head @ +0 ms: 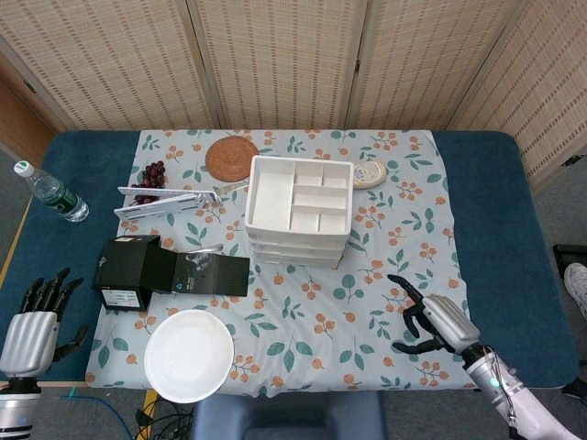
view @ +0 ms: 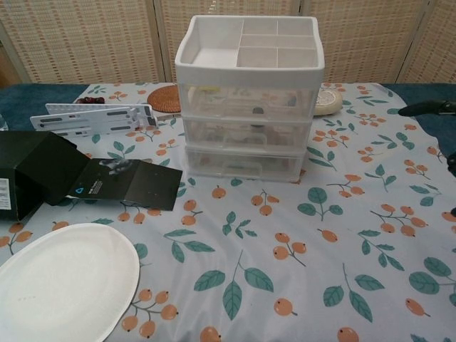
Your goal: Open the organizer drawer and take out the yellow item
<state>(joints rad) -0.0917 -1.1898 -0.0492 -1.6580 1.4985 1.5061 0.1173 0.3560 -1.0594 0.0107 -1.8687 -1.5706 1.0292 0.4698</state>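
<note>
Standing at the centre of the floral tablecloth, a white three-drawer organizer is shown with all drawers closed; in the chest view its translucent drawer fronts sit flush. A yellowish shape is faintly seen through the top drawer at its left side, but the yellow item cannot be made out clearly. The right hand is seen at the lower right of the head view, above the cloth and well apart from the organizer, with one finger extended and the others curled and nothing grasped; in the chest view only dark fingertips appear at the right edge. The left hand is seen at the lower left corner of the head view, beside the table edge, its fingers extended and apart, empty. A black box with an opened flap lies left of the organizer, and a white plate lies below it in the frame. A white flat rack, dark grapes and a woven coaster are placed toward the upper left, a water bottle at the far left, and a small round object just right of the organizer's rear.
</note>
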